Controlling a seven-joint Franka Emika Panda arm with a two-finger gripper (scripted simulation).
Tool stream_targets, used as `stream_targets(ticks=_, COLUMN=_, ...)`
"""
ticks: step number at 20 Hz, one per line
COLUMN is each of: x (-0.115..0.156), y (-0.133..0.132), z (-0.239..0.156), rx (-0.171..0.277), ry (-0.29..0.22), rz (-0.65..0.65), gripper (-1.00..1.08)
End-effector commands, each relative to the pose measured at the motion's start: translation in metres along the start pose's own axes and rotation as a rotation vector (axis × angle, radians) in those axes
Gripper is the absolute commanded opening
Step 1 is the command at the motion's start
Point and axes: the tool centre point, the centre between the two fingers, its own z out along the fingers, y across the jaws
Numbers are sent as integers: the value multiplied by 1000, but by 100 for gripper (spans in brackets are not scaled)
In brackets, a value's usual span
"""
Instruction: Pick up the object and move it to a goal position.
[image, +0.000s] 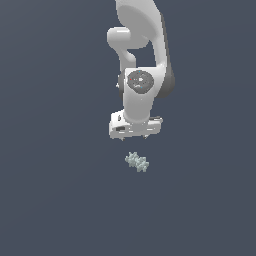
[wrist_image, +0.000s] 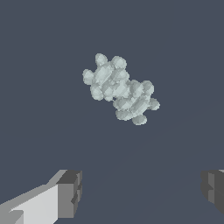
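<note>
The object (image: 137, 161) is a small pale grey-green knobbly lump lying on the dark blue-grey floor, set slantwise. In the wrist view the object (wrist_image: 119, 89) shows as two bumpy clusters joined in the middle. My white gripper (image: 135, 137) hangs a short way above and just behind it, pointing down. The gripper (wrist_image: 142, 192) is open, its two grey fingertips (wrist_image: 70, 192) spread wide with nothing between them. The object lies ahead of the fingers, not between them. No goal marker shows in either view.
The arm's white links (image: 142, 40) rise behind the gripper toward the top of the exterior view. A plain dark floor (image: 50, 200) surrounds the object on all sides.
</note>
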Motion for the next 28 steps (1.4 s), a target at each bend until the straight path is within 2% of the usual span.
stream_targets(ticks=1, x=3, y=0, z=1, rx=-1, ry=2, rz=-32, gripper=100)
stream_targets(ticks=8, x=14, y=-1, z=6, rx=-5, ry=13, rz=-172, gripper=100)
stream_targets(ticks=28, x=59, y=-6, z=25, rx=-21, ry=61, rz=-719, gripper=100)
